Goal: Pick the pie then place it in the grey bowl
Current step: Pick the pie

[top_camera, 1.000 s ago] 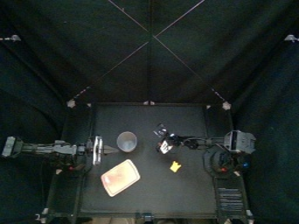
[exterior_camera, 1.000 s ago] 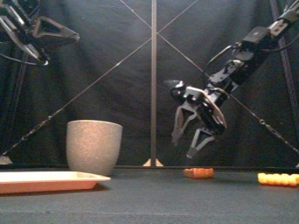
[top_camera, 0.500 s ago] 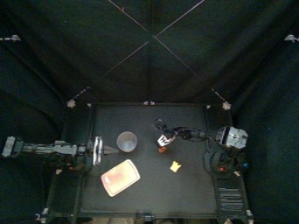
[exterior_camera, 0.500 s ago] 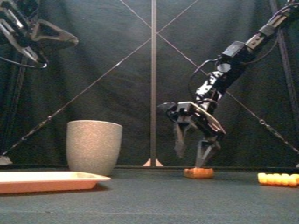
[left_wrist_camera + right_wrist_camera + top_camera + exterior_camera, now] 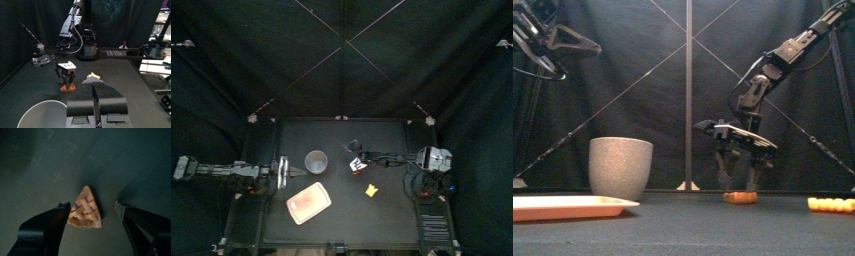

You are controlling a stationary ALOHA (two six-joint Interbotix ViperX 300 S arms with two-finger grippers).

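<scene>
Pie [image 5: 85, 208] is lying flat on the table [image 5: 392, 210], directly between the right hand's [image 5: 739, 184] spread jaws, one standing at each side. Grey bowl [image 5: 620, 167] is standing well apart from that hand, nearer the left hand [image 5: 97, 97], whose jaws are pressing together.

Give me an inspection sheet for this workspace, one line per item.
Surface: black table, no spills seen.
Job's things: pie flat on the table; grey bowl upright, apart to its left.
Clutter: pink tray front left; yellow toy right of the pie.
Grippers: right end effector open, jaws either side of the pie; left end effector shut, raised at the left side.
Cables: one looped along the right arm, another hanging by the left arm.
Surroundings: black curtains.
</scene>
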